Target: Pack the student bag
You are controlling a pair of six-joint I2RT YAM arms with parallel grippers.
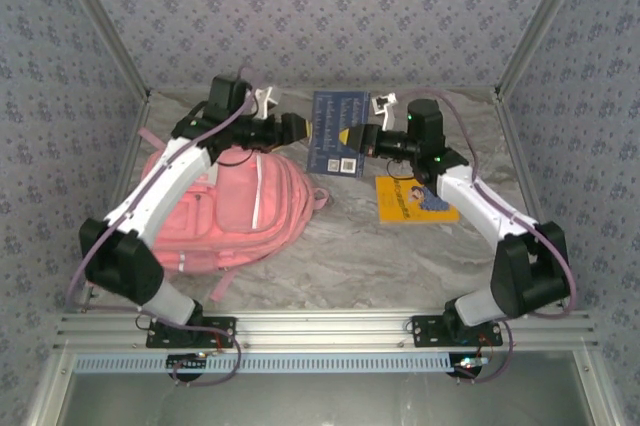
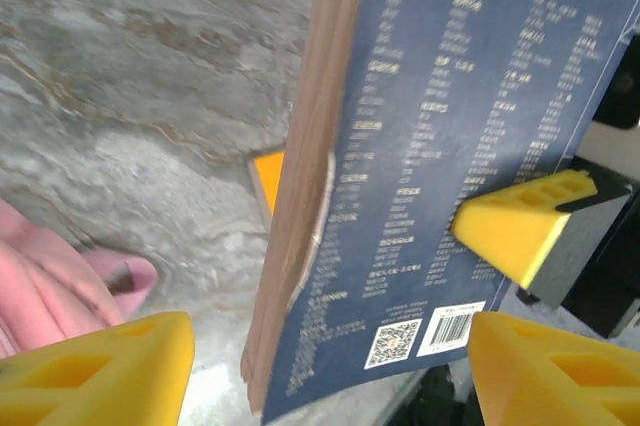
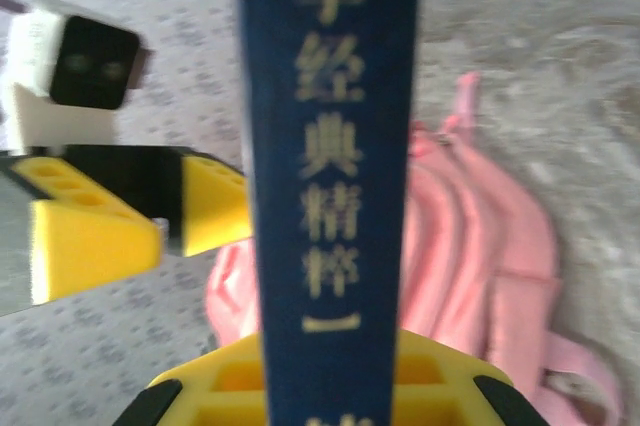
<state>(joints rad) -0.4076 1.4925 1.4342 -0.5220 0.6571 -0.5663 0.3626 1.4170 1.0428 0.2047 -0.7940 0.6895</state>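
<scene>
GRIP: right fingers [image 2: 525, 231] clamp the blue book [image 1: 335, 111] upright | left fingers [image 2: 100, 366] spread, gripping nothing | student bag [image 1: 250, 211] on tabletop [image 1: 400, 256], left side | PROGRESS: early, I'd say; yellow book [image 1: 410, 198] unpacked too

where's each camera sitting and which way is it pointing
Top external: above, behind the bases, facing down; both arms, pink backpack, yellow book.
Left wrist: looks along the left fingers, open, at the blue book's back cover.
Right wrist: looks along the right fingers, shut on that book's spine, toward the backpack.
Shared: all show the blue book.
</scene>
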